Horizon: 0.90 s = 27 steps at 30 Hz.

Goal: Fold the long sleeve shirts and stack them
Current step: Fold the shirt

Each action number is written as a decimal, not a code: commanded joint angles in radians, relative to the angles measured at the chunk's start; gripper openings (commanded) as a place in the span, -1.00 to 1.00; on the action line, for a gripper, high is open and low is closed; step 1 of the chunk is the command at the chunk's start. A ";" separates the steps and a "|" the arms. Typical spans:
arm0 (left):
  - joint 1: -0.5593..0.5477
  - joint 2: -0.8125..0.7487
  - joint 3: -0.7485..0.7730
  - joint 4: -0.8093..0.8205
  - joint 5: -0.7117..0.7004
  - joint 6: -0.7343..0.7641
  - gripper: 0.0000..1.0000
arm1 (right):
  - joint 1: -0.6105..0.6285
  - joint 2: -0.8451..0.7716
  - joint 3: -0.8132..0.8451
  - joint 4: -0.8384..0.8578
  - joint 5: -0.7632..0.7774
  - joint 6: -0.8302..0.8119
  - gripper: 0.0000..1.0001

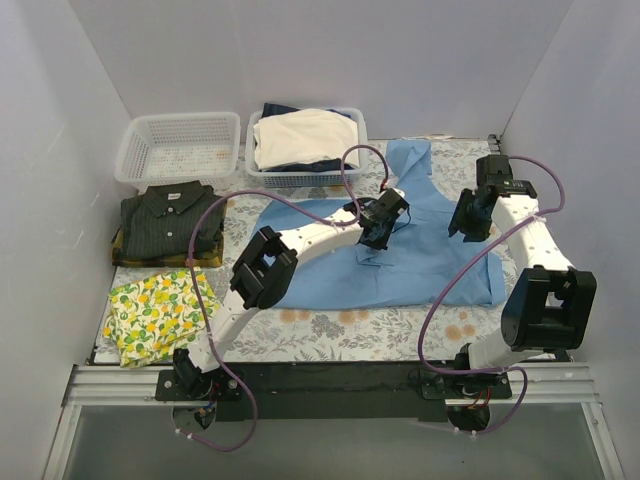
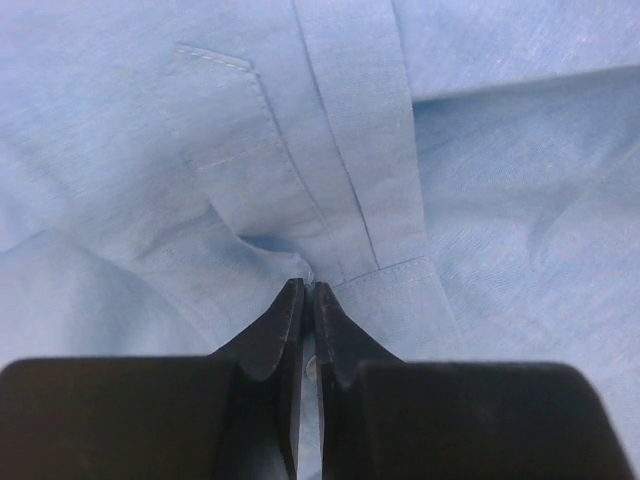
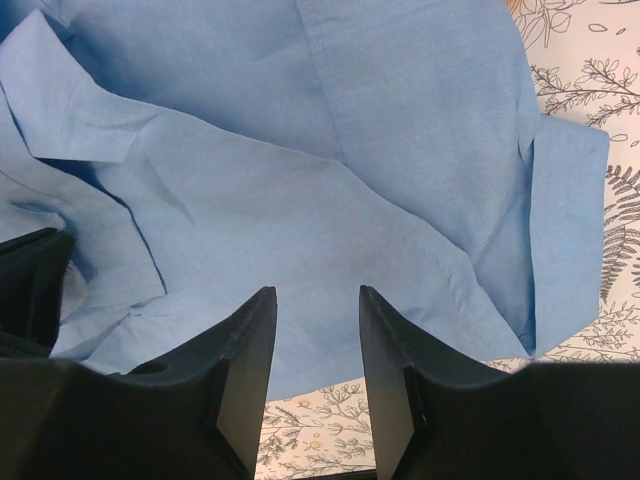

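Observation:
The light blue shirt (image 1: 420,260) lies spread, partly folded, in the middle of the floral table. My left gripper (image 1: 376,238) is down on its centre. In the left wrist view its jaws (image 2: 308,290) are shut on a thin fold of the blue shirt (image 2: 330,150) beside the button placket. My right gripper (image 1: 466,226) hovers open and empty over the shirt's right part. In the right wrist view it (image 3: 315,295) is above the shirt's edge (image 3: 300,200), with a sleeve cuff (image 3: 572,230) to its right. The dark pinstriped shirt (image 1: 170,222) lies folded at the left.
A yellow lemon-print cloth (image 1: 158,315) lies at the front left. At the back stand a white basket (image 1: 180,148) and a second basket (image 1: 352,120) holding cream-white garments (image 1: 305,138). White walls close in three sides.

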<state>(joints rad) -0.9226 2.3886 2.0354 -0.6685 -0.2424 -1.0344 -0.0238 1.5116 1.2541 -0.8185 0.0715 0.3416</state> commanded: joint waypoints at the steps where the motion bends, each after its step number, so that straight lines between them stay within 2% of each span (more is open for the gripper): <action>1: -0.001 -0.181 0.005 -0.029 -0.095 0.017 -1.00 | 0.004 -0.030 -0.007 0.007 -0.004 0.010 -0.07; 11: -0.001 -0.353 0.052 -0.114 -0.195 0.036 -1.00 | 0.004 -0.005 -0.024 0.024 -0.024 0.016 -0.08; 20: -0.001 -0.603 -0.119 -0.174 -0.416 0.007 -1.00 | 0.004 0.032 -0.018 0.033 -0.003 0.033 -0.11; 27: -0.001 -0.719 -0.176 -0.279 -0.400 -0.091 -1.00 | 0.004 0.056 -0.019 0.042 -0.010 0.039 -0.14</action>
<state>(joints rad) -0.9215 1.7699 1.8950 -0.8696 -0.6117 -1.0573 -0.0238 1.5589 1.2396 -0.8043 0.0639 0.3676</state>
